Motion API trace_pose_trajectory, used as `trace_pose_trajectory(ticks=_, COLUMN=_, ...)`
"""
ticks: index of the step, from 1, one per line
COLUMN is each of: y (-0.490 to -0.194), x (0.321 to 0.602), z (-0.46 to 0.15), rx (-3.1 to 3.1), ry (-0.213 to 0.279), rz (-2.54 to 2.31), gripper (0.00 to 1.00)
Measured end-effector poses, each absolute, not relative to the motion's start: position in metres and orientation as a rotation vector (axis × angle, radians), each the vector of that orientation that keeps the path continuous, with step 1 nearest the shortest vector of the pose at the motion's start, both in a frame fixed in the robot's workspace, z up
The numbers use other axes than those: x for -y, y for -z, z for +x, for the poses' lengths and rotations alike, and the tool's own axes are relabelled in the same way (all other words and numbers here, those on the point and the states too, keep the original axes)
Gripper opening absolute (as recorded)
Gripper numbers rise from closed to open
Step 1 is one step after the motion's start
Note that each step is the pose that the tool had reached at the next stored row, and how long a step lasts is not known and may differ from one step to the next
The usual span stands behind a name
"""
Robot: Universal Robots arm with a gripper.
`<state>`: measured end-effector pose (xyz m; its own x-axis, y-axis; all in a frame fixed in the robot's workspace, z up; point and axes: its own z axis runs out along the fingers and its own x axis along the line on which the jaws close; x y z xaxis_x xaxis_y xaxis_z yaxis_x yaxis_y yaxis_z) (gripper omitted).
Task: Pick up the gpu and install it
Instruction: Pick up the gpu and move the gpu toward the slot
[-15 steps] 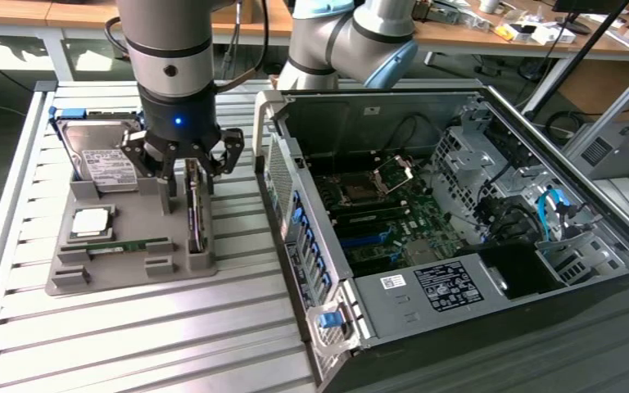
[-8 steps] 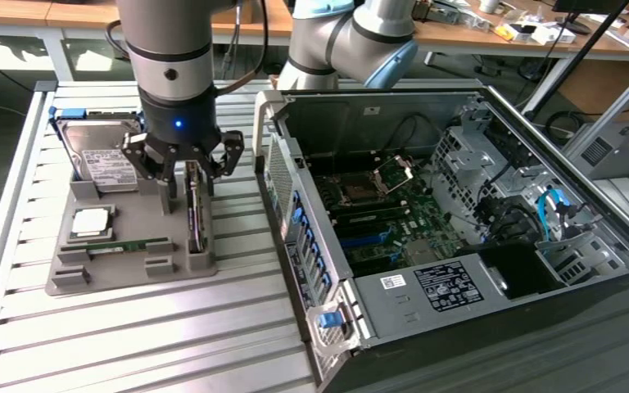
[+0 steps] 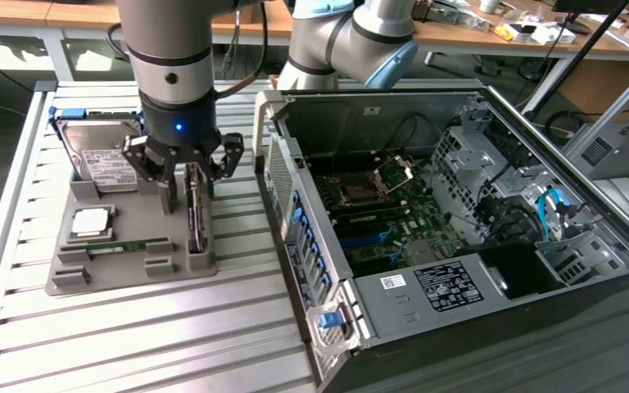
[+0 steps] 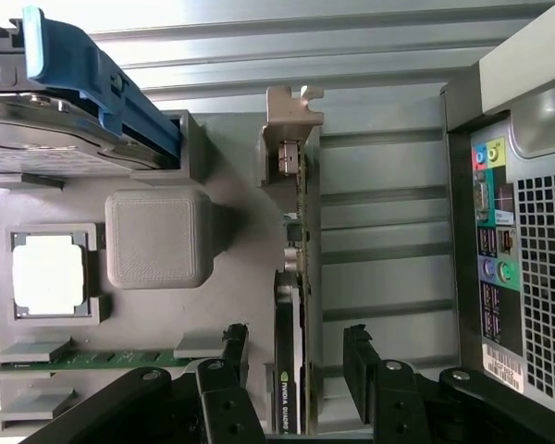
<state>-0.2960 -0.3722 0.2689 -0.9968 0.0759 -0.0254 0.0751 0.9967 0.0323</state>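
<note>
My gripper (image 3: 189, 182) hung over the grey holder tray (image 3: 128, 277) with its fingers spread wide, one on each side of the gpu (image 3: 196, 219), and neither touched it. The gpu stood on its long edge in a slot along the side of the tray nearest the computer case (image 3: 326, 246), not yet lifted.

The wrist view gave me the close detail. One black fingertip (image 4: 234, 344) and its partner flanked the card's dark edge with a gap on both sides. The card ran away from them to its silver end bracket (image 4: 289, 116), with white lettering on the edge (too fine for me to vouch for every letter). That view also caught the coloured ports (image 4: 492, 213) on the case's rear panel.

The exterior view gave me the wider layout. The case lay open with its motherboard (image 3: 375, 205) exposed. In the tray beside the gpu sat the hard drive (image 3: 98, 160), a processor (image 3: 91, 221) and a green RAM stick (image 3: 128, 245).

Tray and case rested on a slatted metal surface (image 3: 128, 352), the case toward the exterior view's right. Behind it ran cluttered wooden benches (image 3: 478, 37).
</note>
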Motion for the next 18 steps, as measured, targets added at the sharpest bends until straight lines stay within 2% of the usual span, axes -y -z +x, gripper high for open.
trace_pose_trajectory(ticks=18, y=-0.2606, x=0.3722, z=-0.2960, rx=-3.112, ry=-0.049, rz=0.118, gripper=0.54)
